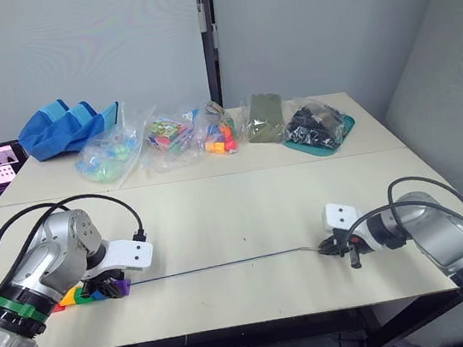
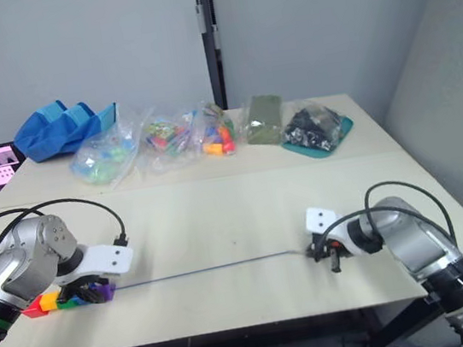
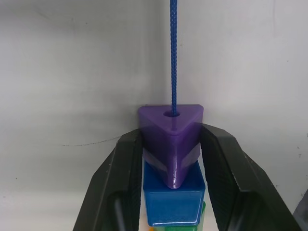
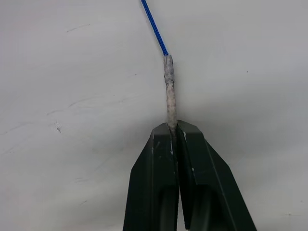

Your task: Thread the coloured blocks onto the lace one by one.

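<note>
Head cameras: the lace (image 1: pixel 227 265) lies stretched nearly straight across the near half of the pale table (image 1: pixel 244 198), its long axis running side to side from the robot's left to its right. At its left end sits a row of coloured blocks (image 1: pixel 89 293), red outermost, then orange-yellow, green, blue and purple, lined up along the same axis near the table's front edge. The left gripper (image 1: pixel 109 287) is at the purple end of that row. At the lace's right end the right gripper (image 1: pixel 335 249) rests low on the table, meeting the pale tip. Along the far side of the table lie a blue cloth bag (image 1: pixel 65 128), clear bags of toys (image 1: pixel 158 141), an olive pouch (image 1: pixel 264 117) and a teal tray (image 1: pixel 323 135) with a bag of dark pieces.

Left wrist camera: the two black fingers (image 3: pixel 120 183) are clamped on either side of the purple block (image 3: pixel 171 139), which shows a triangular face with a hole in it. The dark blue braided cord comes out of that hole and runs straight away from the gripper over the table. The blue block (image 3: pixel 173 204) sits directly behind the purple one, with a sliver of green behind that.

Right wrist camera: the fingers (image 4: pixel 154 183) are pressed together, pinching the end of the stiff, pale, rough-looking tip (image 4: pixel 169 91). The tip points straight away from the gripper, and the blue cord continues from its far end, veering slightly aside.
</note>
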### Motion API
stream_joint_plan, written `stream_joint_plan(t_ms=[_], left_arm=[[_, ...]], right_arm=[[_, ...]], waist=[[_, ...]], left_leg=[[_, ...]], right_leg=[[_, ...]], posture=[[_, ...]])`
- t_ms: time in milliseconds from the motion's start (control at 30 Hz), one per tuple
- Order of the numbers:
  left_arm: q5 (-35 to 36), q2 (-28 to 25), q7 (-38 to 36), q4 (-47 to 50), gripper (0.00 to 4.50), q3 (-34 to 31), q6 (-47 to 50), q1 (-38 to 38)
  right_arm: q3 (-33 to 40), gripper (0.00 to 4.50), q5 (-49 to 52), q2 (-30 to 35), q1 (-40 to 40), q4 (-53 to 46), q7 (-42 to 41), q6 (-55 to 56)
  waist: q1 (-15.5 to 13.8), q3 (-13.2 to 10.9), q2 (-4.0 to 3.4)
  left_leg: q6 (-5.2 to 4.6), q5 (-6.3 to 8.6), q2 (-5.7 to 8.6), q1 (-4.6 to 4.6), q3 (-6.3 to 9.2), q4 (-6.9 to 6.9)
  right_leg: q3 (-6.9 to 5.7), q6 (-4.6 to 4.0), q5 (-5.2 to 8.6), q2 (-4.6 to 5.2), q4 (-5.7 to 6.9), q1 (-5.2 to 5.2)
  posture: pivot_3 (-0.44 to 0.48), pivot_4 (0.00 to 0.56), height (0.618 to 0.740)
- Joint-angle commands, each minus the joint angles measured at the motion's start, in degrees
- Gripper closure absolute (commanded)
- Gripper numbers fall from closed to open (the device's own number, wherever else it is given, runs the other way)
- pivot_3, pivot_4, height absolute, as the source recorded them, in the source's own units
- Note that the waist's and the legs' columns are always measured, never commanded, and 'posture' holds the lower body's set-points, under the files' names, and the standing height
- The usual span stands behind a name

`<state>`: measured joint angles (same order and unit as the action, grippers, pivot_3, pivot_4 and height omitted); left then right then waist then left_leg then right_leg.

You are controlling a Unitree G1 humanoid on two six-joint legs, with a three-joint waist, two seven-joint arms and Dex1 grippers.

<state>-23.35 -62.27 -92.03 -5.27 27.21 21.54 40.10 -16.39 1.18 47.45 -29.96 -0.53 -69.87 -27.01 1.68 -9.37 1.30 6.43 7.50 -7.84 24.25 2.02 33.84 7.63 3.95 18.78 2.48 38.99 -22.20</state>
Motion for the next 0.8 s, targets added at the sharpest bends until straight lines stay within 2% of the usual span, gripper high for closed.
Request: stream_joint_plan(t_ms=[33, 100, 167, 233, 433, 467, 533, 733, 800], left_arm=[[-0.11, -0.23, -0.26, 0.98, 3.24, -1.01, 0.21, -0.33], [1.11, -0.55, -0.42, 1.28, 3.24, -1.32, 1.20, -0.57], [2.16, -0.01, -0.29, 1.09, 3.24, -2.51, 1.90, -0.70], [3.29, 0.15, 0.09, 0.20, 2.18, -3.98, 2.31, -0.56], [10.64, -1.19, 2.19, -3.39, 0.22, -12.06, 3.10, -0.57], [12.14, -1.40, 2.51, -4.24, 0.00, -13.82, 3.45, -0.35], [14.47, -1.80, 2.91, -5.17, 0.00, -16.36, 4.07, -0.21], [26.50, -2.28, 4.97, -6.88, 0.00, -30.27, 3.83, -6.23], [28.20, -0.90, 9.53, -9.84, 0.00, -35.57, -6.15, -9.26]], right_arm=[[-2.40, 4.50, -0.22, -1.43, 0.37, -0.35, -0.65, -0.65], [-2.11, 4.50, -0.25, -1.30, -0.04, 0.04, -0.83, -1.04], [-1.50, 3.81, 0.26, -0.70, -0.36, -0.56, -1.56, -1.54], [0.01, 3.18, 1.98, -0.72, -0.94, -1.61, -1.97, -2.97], [5.61, 1.14, 7.36, 0.73, -2.57, -2.91, -3.25, -6.68], [6.95, 0.83, 8.56, 1.11, -2.64, -2.82, -3.43, -7.29], [8.78, 0.14, 10.32, 1.94, -2.46, -2.54, -3.66, -7.94], [14.72, 0.06, 13.81, 4.16, 0.00, 1.14, -2.56, -6.89], [16.89, 0.06, 14.84, 3.54, 0.78, 1.97, -1.49, -5.67]], waist=[[0.00, 0.00, 0.00], [0.01, 0.00, 0.00], [-0.04, 0.00, 0.00], [-0.30, -0.01, 0.00], [-0.73, -0.14, 0.00], [-0.79, -0.15, 0.00], [-0.84, -0.18, 0.01], [-0.78, -0.19, 0.00], [-0.76, -0.19, -0.01]], left_leg=[[0.00, 0.00, 0.00, 0.00, 0.00, 0.00], [0.00, 0.00, 0.00, 0.00, 0.00, 0.00], [0.00, 0.00, 0.00, 0.01, 0.00, 0.00], [0.00, 0.00, 0.00, 0.04, 0.00, 0.00], [0.00, 0.00, 0.01, 0.17, 0.00, 0.01], [0.00, 0.00, 0.00, 0.17, 0.00, 0.01], [0.00, 0.00, 0.00, 0.18, 0.00, 0.01], [0.00, 0.00, 0.00, 0.16, -0.01, -0.02], [0.00, 0.00, 0.00, 0.16, 0.00, -0.02]], right_leg=[[0.00, 0.00, 0.00, 0.00, 0.00, 0.00], [0.00, 0.00, 0.00, 0.00, 0.00, 0.00], [0.00, 0.00, 0.00, 0.00, 0.00, -0.01], [0.00, 0.00, 0.00, 0.00, 0.00, -0.02], [0.00, 0.00, 0.00, 0.01, 0.00, -0.13], [0.00, -0.01, 0.00, 0.01, 0.00, -0.13], [0.00, -0.01, 0.00, 0.02, 0.00, -0.13], [-0.01, -0.02, 0.01, 0.02, 0.00, -0.14], [-0.01, -0.02, 0.01, 0.02, 0.00, -0.15]], posture=[[0.000, 0.150, 0.717], [0.000, 0.150, 0.717], [0.000, 0.150, 0.717], [0.000, 0.150, 0.717], [0.000, 0.150, 0.717], [0.000, 0.150, 0.717], [0.000, 0.150, 0.717], [0.000, 0.150, 0.717], [0.000, 0.150, 0.717]])
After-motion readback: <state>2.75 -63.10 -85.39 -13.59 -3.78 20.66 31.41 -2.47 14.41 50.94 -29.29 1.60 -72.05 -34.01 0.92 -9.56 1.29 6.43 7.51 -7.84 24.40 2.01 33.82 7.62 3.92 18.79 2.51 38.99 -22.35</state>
